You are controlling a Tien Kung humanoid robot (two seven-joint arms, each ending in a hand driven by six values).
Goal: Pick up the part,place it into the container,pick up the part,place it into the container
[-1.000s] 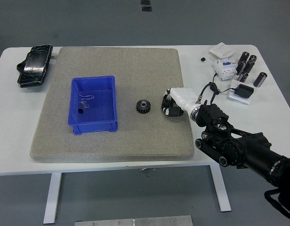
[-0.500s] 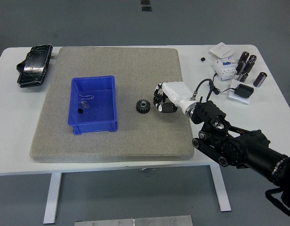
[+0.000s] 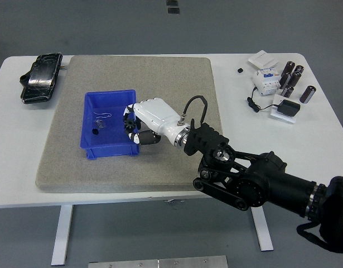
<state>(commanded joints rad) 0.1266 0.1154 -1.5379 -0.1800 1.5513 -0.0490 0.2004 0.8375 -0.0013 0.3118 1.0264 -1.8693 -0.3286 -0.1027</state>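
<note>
Gear hidden, likely inside right hand point(image 3: 142, 124); fingers point(image 3: 130, 111) curled over right rim of blue bin point(image 3: 91, 146), grasp unclear. Bin on grey mat point(image 3: 160, 72), left of tabletop centre.

A white-shelled right hand point(image 3: 142, 124) with black joints, looped black cable, bulky black arm.

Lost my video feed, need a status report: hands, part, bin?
Right hand over the blue container's right wall, fingers curled. Gear not visible on the mat; probably in that hand, unconfirmed. Left arm out of view. Nothing in the way.
</note>
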